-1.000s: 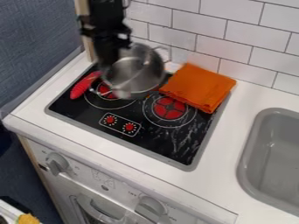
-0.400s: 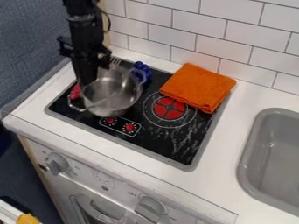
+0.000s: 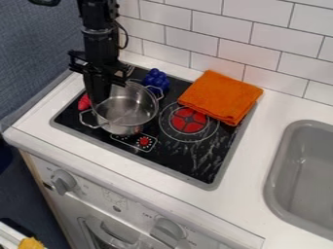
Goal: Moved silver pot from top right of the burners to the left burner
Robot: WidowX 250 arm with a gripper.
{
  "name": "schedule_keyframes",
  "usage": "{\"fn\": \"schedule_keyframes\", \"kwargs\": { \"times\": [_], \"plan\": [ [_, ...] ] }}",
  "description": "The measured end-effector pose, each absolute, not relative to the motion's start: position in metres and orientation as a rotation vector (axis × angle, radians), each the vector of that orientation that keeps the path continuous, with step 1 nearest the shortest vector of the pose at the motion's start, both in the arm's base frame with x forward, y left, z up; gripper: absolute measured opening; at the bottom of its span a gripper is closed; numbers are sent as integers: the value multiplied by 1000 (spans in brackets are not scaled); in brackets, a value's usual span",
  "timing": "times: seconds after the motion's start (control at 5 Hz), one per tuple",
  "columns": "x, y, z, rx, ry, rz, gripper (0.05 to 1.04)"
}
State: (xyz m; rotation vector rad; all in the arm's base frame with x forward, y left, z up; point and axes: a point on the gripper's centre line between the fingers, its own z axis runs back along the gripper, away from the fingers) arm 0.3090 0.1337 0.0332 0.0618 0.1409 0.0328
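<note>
The black gripper (image 3: 98, 101) hangs at the left side of the stove, shut on the left wall of the silver pot. Upright over the left burner area, the silver pot (image 3: 129, 113) has one handle pointing to the front left and the other to the back right. It hides the left burner and part of the control panel. Whether its base touches the stove top (image 3: 195, 158) I cannot tell. To the pot's right, the right burner (image 3: 189, 120) is uncovered.
A folded orange cloth (image 3: 221, 96) overlaps the stove's back right edge. Blue grapes (image 3: 155, 80) sit behind the pot, and a red object (image 3: 84, 101) lies left of the gripper. The sink (image 3: 281, 160) is at the right, with a tiled wall behind.
Still held, the pot has moved left and toward the front from its earlier place, then slightly lower and to the right most recently. The blue grapes behind it have come into view.
</note>
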Motion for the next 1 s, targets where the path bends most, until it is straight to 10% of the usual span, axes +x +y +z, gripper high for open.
{"fn": "schedule_keyframes", "kwargs": {
  "times": [0.6, 1.0],
  "plan": [
    [313, 137, 58, 23, -69, 81, 845],
    [317, 127, 71, -39, -142, 49, 1005]
  ]
}}
